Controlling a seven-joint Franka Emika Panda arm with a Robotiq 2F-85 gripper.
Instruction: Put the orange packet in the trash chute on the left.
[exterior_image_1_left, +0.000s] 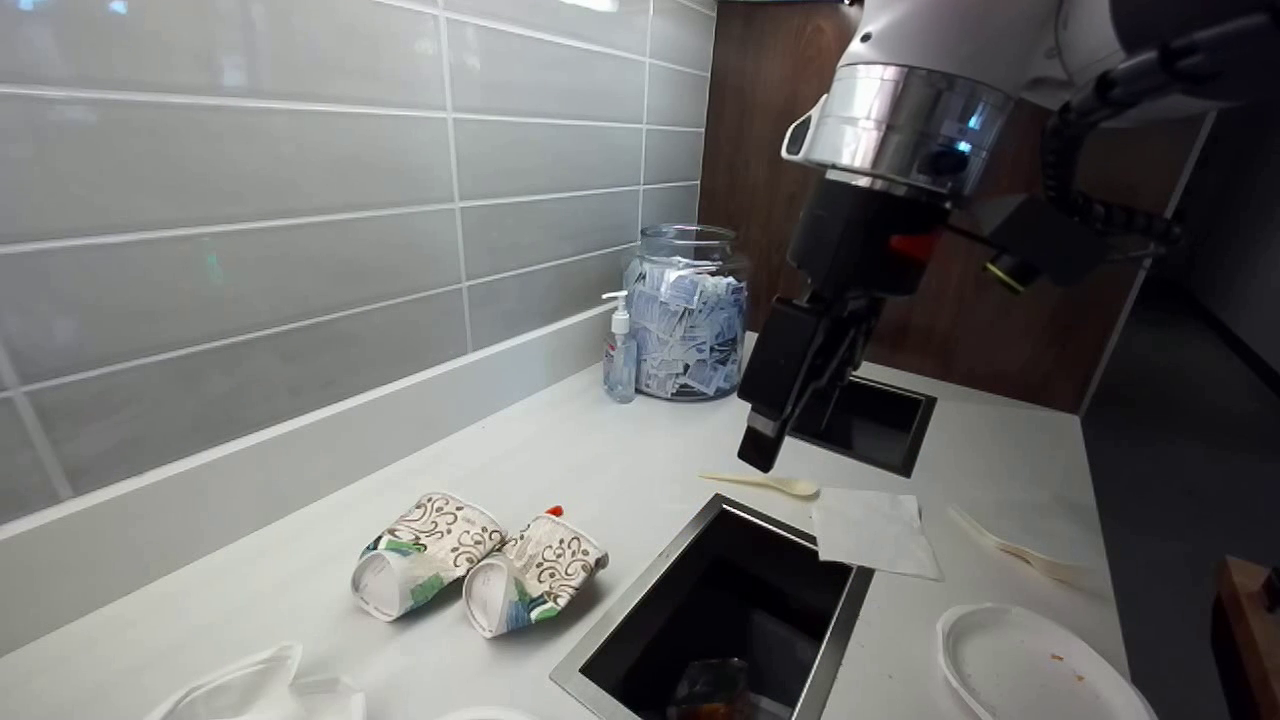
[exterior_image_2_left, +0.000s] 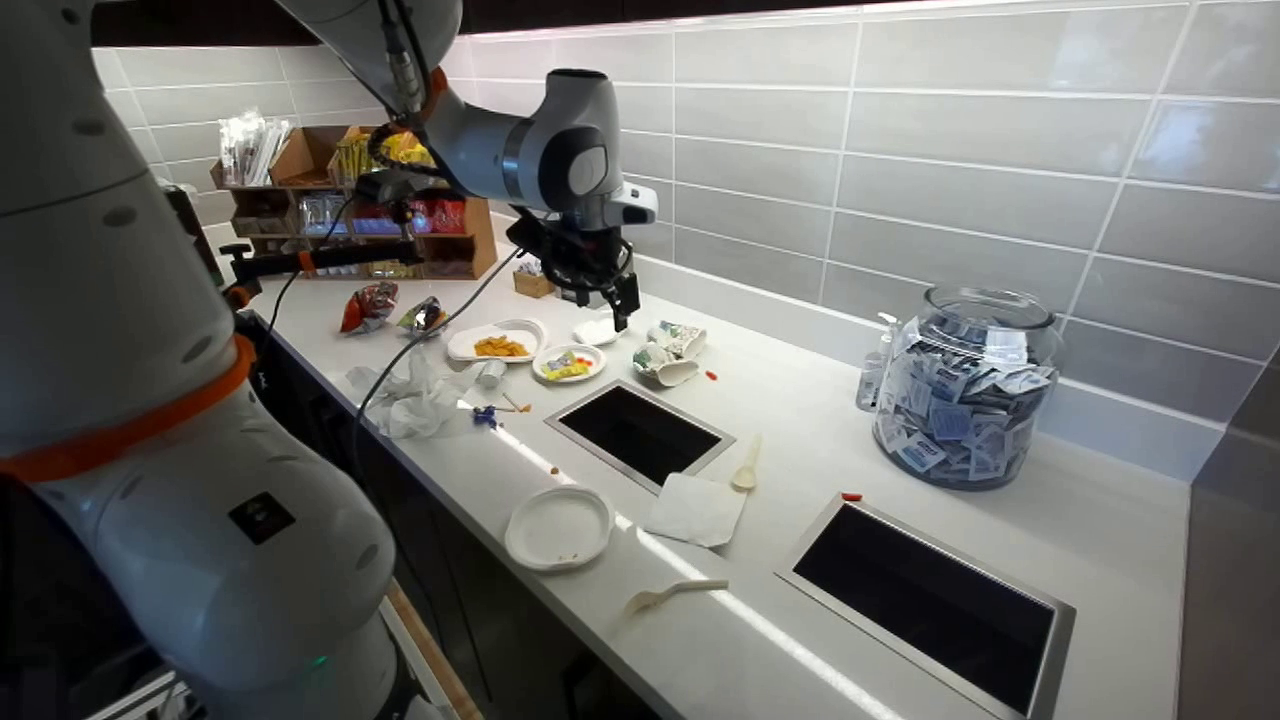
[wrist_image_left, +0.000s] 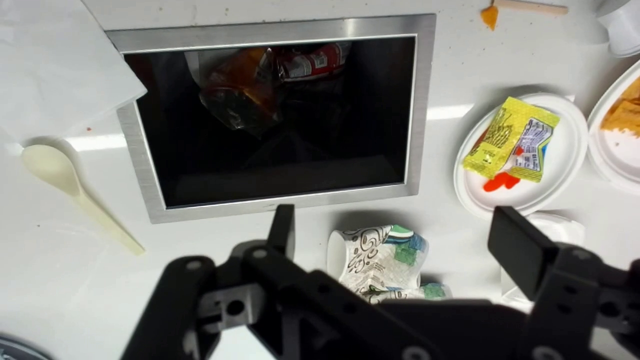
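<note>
Orange packet (wrist_image_left: 245, 82): lay inside the left trash chute (wrist_image_left: 419, 110) — crumpled, dim, print too dark to read.
Red packet (wrist_image_left: 315, 62): white print, sat in the same chute, just beside the orange one; whether they touched, couldn't tell.
Gripper (wrist_image_left: 401, 241): hung in the air, well above the counter (exterior_image_2_left: 800, 420) — its two fingers (wrist_image_left: 522, 250) stood wide apart.
Floral cups (exterior_image_1_left: 435, 545): two, crushed, lay on their sides between the left trash chute and the tiled wall (exterior_image_1_left: 250, 300).
Yellow packet (wrist_image_left: 505, 135): lay on a small plate (wrist_image_left: 567, 150) left of that chute, red bits (wrist_image_left: 500, 181) by its edge.
Snack plate (exterior_image_2_left: 462, 345): stood just left of the small plate, orange pieces (exterior_image_2_left: 500, 346) on it.
Napkin (wrist_image_left: 50, 65): covered the near right corner of the left trash chute's rim.
Pale spoon (wrist_image_left: 82, 196): lay right of that chute, just beside the napkin, handle toward the far side.
White plate (exterior_image_2_left: 560, 520): sat on the near side of the left trash chute, crumbs (exterior_image_2_left: 568, 558) on it.
Second spoon (exterior_image_2_left: 672, 595): lay farther right, toward the near edge.
Right trash chute (exterior_image_2_left: 1050, 660): interior showed dark, red scrap (exterior_image_2_left: 851, 496) at its far left corner.
Glass jar (exterior_image_2_left: 990, 322): stood far right by the wall, packed with sachets (exterior_image_2_left: 950, 420).
Pump bottle (exterior_image_2_left: 873, 375): stood just left of the jar.
Snack rack (exterior_image_2_left: 483, 240): stood at the left end.
</note>
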